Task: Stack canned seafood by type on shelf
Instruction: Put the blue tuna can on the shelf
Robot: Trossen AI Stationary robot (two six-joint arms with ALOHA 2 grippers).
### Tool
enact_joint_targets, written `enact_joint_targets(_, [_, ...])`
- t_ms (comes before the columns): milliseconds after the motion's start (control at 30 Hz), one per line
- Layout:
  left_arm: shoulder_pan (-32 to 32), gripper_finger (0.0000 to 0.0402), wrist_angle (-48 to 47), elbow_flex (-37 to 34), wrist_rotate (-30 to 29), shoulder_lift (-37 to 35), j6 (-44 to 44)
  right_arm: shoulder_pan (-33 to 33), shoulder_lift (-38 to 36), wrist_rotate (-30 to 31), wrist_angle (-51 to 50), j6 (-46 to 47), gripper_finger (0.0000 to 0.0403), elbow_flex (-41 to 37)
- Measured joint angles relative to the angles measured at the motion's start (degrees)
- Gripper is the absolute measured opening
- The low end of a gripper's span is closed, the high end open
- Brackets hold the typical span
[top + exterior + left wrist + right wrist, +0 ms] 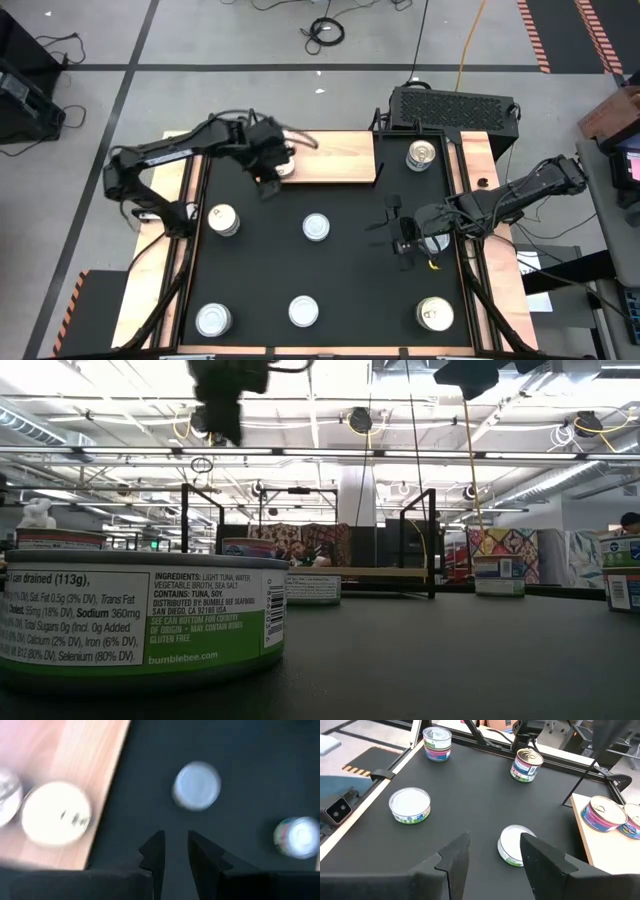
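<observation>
- Your left gripper hangs just off the front edge of the light wooden shelf board with thin black rods at its ends. In its wrist view the two dark fingers stand a narrow gap apart with nothing between them, over bare black tabletop.
- On the board beside that gripper you have a cream-topped round tin, with the rim of a silvery tin next to it. The right wrist view shows both as pink-and-blue labelled cans near the board's edge.
- Your right gripper sits at the table's right side, fingers spread wide and holding nothing; a white-topped, green-labelled tin lies on the table just ahead of them.
- Loose tins on the tabletop: centre silvery-blue top, left cream top, front-left, front-centre, front-right cream top.
- One more silver-topped tin stands on the black tabletop right of the board, by the black perforated box.
</observation>
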Motion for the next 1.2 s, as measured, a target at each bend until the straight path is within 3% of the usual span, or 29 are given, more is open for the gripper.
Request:
enact_joint_targets(167, [-5.57,0.0084,-6.15,-4.65,-4.84,-5.31,-7.62,0.01,0.0,-0.03,1.17,1.59,0.0169,0.0])
enact_joint_targets(367, [-10.26,0.0084,-6.71,-12.39,-5.0,-10.23,-12.06,0.01,0.14,-0.01,1.97,2.46,0.0169,0.0])
enact_joint_targets(633, [-15.92,0.0084,-7.3,-21.41,-4.99,-11.08,-20.83,-0.02,1.93,-0.01,2.39,1.44,0.0169,0.0])
enact_joint_targets(867, [-21.42,0.0084,-7.1,-23.39,-6.9,-10.92,-28.36,-0.09,2.42,-0.01,4.21,1.14,0.0169,0.0])
enact_joint_targets(1200, [-27.29,0.0084,-7.03,-23.39,-16.72,-9.8,-37.03,-0.09,2.4,-0.01,4.28,1.12,0.0169,0.0])
